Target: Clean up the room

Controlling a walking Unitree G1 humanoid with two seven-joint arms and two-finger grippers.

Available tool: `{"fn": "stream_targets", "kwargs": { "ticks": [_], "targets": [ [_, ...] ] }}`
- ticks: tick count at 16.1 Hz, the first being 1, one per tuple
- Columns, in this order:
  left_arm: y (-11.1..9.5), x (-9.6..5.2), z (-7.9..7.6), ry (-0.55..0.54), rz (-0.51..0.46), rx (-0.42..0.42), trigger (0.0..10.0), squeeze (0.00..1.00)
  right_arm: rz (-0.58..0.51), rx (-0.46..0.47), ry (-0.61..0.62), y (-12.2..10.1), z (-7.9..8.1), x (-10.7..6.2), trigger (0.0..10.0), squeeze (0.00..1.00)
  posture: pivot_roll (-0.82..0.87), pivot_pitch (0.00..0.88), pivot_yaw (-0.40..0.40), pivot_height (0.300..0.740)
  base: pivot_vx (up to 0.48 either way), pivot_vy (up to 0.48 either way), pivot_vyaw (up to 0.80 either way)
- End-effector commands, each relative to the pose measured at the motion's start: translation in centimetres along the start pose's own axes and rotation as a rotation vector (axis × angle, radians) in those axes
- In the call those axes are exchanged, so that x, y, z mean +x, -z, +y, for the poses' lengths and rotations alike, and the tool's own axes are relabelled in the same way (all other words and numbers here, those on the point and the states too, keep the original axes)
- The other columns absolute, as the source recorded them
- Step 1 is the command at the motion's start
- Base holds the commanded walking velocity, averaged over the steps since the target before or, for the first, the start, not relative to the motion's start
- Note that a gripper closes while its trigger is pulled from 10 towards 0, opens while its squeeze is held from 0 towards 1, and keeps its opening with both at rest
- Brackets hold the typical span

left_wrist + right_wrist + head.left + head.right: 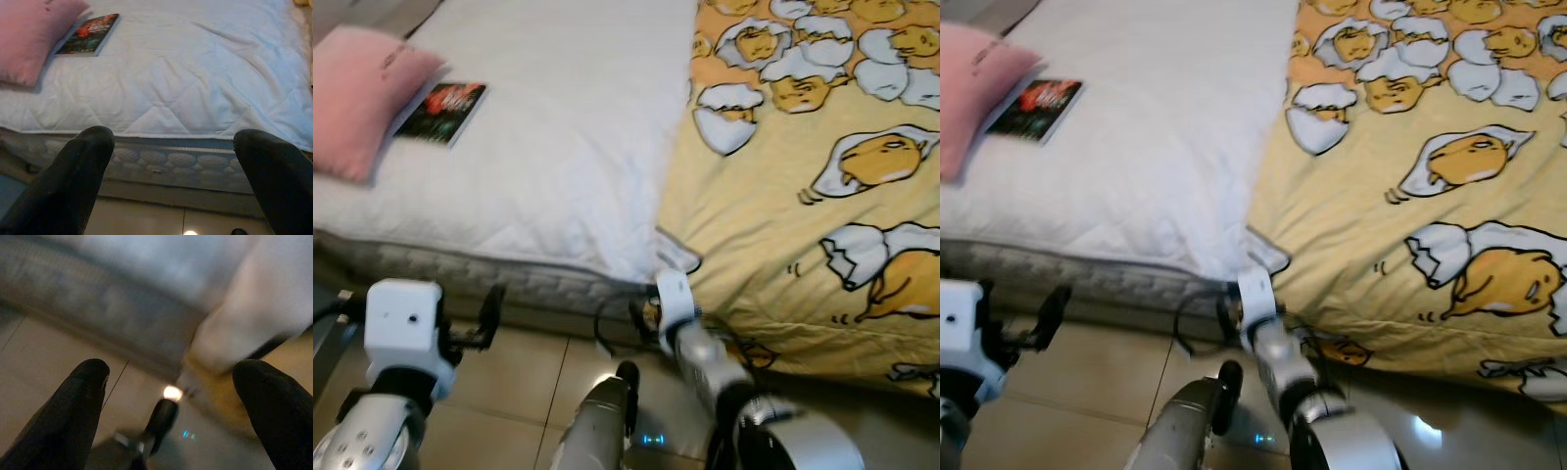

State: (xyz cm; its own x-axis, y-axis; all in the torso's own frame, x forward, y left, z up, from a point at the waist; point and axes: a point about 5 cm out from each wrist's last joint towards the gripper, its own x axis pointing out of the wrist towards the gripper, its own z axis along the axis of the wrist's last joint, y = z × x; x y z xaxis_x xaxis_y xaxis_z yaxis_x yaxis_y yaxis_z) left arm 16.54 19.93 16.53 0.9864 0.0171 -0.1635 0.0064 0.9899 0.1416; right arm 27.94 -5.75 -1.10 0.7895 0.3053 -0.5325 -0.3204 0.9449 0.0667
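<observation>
Nearest: tiled floor with a bright glare spot, robot standing at the foot edge of the bed. A silver-and-black part of the robot's own body rises between the two arms, a small blue light beside it.

Left gripper: held high over the floor, just short of the mattress side. Fingers spread wide apart, nothing between them. They aim at the quilted side panel, below the edge of the white quilt.

Right gripper: low, at the point where the white quilt's corner meets the yellow blanket. Fingers wide apart, empty. View blurred; pale cloth corner hangs just past them, floor beneath. A black cable loops at the wrist, close to the bed edge.

Bed top, right side: yellow blanket printed with egg-and-shell cartoons, draped over the foot edge toward the floor.

Bed top, left side: white quilt, wrinkled, lying to the foot edge.

Far left corner: book with dark red-and-black cover, flat on the white quilt, one end tucked just under the pink pillow. Pillow lies at the left edge. Both well apart from either gripper, with the stretch of quilt in between.
</observation>
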Motion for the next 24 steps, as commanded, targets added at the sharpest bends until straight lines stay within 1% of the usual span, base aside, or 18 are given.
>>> {"fn": "stream_targets", "kwargs": {
  "ticks": [1,2,3,4,5,6,8,9,10,11,12,13,14,16,18,20,21,24],
  "targets": [
    [0.7,-0.1,-0.1,-0.001,0.046,-0.009,10.0,0.0,-0.008,0.035,-0.094,1.3,3.6,-0.4,10.0,0.0,0.37,0.312,0.106,0.74,0.0,0.0,0.0],
    [0.8,0.2,-0.2,-0.001,0.041,-0.014,10.0,0.0,-0.066,0.021,-0.104,1.1,4.2,-0.6,10.0,0.0,0.35,0.299,0.098,0.74,0.0,0.0,0.0],
    [0.7,0.7,-0.4,-0.004,0.022,-0.019,10.0,0.0,-0.177,0.012,-0.084,0.0,4.3,-0.7,10.0,0.0,0.34,0.286,0.088,0.74,0.0,0.0,0.0],
    [0.6,1.0,-0.6,0.0,0.009,-0.015,10.0,0.0,-0.248,-0.002,-0.06,-0.9,4.1,-0.8,10.0,0.0,0.32,0.269,0.076,0.74,0.0,0.0,0.0],
    [0.7,2.0,-1.2,0.016,-0.01,0.01,10.0,0.0,-0.376,-0.018,0.007,-2.5,2.9,-1.2,10.0,0.0,0.28,0.234,0.054,0.74,0.0,0.0,0.0],
    [0.8,2.6,-1.7,0.027,-0.02,0.011,10.0,0.0,-0.441,-0.027,0.051,-3.3,1.8,-1.5,10.0,0.0,0.27,0.211,0.043,0.74,0.0,0.0,0.0],
    [0.8,5.1,-3.8,0.089,-0.077,-0.019,10.0,0.0,-0.633,-0.033,0.193,-6.2,-2.8,-3.9,10.0,0.0,0.18,0.088,0.001,0.74,0.0,0.0,0.0],
    [0.9,5.8,-4.2,0.105,-0.085,-0.028,10.0,0.0,-0.679,-0.05,0.228,-7.1,-4.1,-4.8,10.0,0.0,0.15,0.042,-0.008,0.74,0.0,0.0,0.0],
    [1.4,7.8,-5.0,0.123,-0.097,-0.049,10.0,0.0,-0.764,-0.109,0.319,-9.0,-7.3,-6.7,10.0,0.0,0.08,0.0,-0.021,0.74,0.0,0.0,0.0],
    [1.7,8.9,-5.2,0.116,-0.104,-0.065,10.0,0.0,-0.799,-0.124,0.391,-9.8,-9.1,-7.8,10.0,0.0,0.05,0.0,-0.023,0.74,0.0,0.0,0.0],
    [1.7,9.7,-5.3,0.106,-0.118,-0.076,10.0,0.0,-0.828,-0.13,0.454,-10.2,-10.5,-9.1,10.0,0.0,0.03,0.0,-0.018,0.74,0.0,0.0,0.0],
    [1.4,10.5,-5.5,0.104,-0.144,-0.078,10.0,0.0,-0.816,-0.12,0.485,-9.7,-11.4,-10.0,10.0,0.0,0.02,0.0,-0.013,0.74,0.0,0.0,0.0],
    [0.9,11.1,-5.7,0.112,-0.17,-0.079,10.0,0.0,-0.78,-0.088,0.512,-8.7,-12.1,-10.4,10.0,0.0,0.01,0.0,-0.01,0.74,0.0,0.0,0.0],
    [0.3,11.9,-6.0,0.145,-0.198,-0.047,10.0,0.0,-0.714,-0.008,0.533,-6.5,-12.6,-10.6,10.0,0.0,0.01,0.0,0.007,0.74,0.0,0.0,0.0],
    [0.4,12.3,-5.9,0.151,-0.201,-0.04,10.0,0.0,-0.703,0.006,0.505,-6.1,-12.1,-10.4,10.0,0.0,0.0,0.0,0.022,0.74,0.0,0.0,0.0],
    [0.5,12.7,-6.0,0.164,-0.215,-0.04,10.0,0.0,-0.704,-0.008,0.437,-6.6,-10.8,-9.8,10.0,0.0,-0.01,0.0,0.039,0.74,0.0,0.0,0.0],
    [0.4,12.8,-6.1,0.147,-0.23,-0.057,10.0,0.0,-0.7,-0.01,0.415,-7.0,-10.4,-9.5,10.0,0.0,-0.01,0.0,0.043,0.74,0.0,0.0,0.0],
    [-0.5,12.8,-7.2,0.143,-0.286,-0.081,10.0,0.0,-0.699,-0.019,0.365,-8.1,-10.2,-8.7,10.0,0.0,-0.01,0.0,0.037,0.74,0.276,0.0,0.0]
  ]
}}
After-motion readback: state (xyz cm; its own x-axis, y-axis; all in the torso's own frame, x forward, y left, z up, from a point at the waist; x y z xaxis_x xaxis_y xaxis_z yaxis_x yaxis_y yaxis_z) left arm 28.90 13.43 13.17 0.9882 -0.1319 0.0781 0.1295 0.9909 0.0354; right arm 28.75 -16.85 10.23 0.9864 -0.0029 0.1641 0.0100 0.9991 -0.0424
